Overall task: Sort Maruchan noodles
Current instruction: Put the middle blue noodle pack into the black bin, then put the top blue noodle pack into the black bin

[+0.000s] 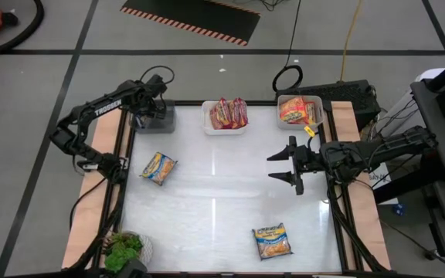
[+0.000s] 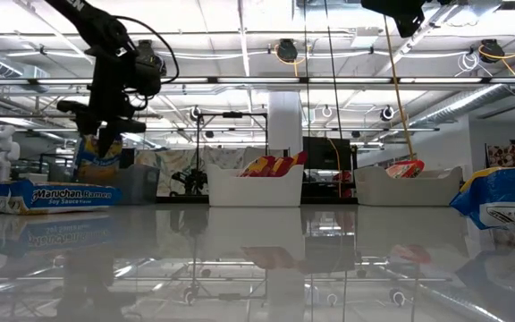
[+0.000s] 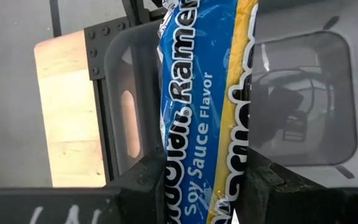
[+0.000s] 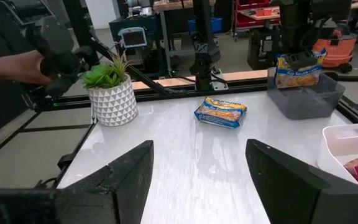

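Over the grey bin point(image 1: 154, 117), a blue-and-yellow noodle packet point(image 3: 207, 112) hangs pinched in the left gripper point(image 1: 147, 116). Two more packets point(image 1: 159, 167) point(image 1: 273, 241) lie on the table point(image 1: 222, 193). The right gripper point(image 1: 284, 167) hovers spread wide, empty, right of them.

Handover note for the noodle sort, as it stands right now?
Left gripper: shut on a blue soy-sauce packet, held over the grey bin.
Right gripper: jaws open, empty, hovering mid-table.
Done: red packets in the middle white bin; orange packets in the right white bin.
Left: drop the held packet, then bin two blue packets on the table, one on the left, one near the front.
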`<state>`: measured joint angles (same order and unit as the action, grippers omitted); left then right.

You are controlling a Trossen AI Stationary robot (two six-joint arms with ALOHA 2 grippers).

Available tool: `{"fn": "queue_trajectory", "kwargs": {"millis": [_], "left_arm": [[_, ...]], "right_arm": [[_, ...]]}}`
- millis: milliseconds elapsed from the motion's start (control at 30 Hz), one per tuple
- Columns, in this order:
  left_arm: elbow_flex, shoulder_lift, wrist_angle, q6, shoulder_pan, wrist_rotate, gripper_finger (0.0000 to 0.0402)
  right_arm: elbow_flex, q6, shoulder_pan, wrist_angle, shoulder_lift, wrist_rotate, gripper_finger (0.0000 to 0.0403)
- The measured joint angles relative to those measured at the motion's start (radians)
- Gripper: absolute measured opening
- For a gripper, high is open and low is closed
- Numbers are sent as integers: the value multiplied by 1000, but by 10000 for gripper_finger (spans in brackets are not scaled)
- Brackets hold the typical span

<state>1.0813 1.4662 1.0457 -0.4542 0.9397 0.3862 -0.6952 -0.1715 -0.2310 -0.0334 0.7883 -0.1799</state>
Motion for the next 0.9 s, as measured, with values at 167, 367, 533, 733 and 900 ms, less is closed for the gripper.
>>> {"fn": "queue_trajectory", "kwargs": {"millis": [167,367,533,733,900], "left_arm": [[0,0,3,-24,2,1,129],[0,0,-1,-73,4,8,130],[0,0,-1,-76,4,13,154],[0,0,-1,-79,4,19,189],[0,0,-1,-80,4,21,195]], "right_arm": [[0,0,0,0,0,0,249],[0,4,0,-1,0,-1,249],[0,-30,0,3,0,22,249],[0,-60,0,15,0,54,249],[0,-60,0,15,0,55,249]]}}
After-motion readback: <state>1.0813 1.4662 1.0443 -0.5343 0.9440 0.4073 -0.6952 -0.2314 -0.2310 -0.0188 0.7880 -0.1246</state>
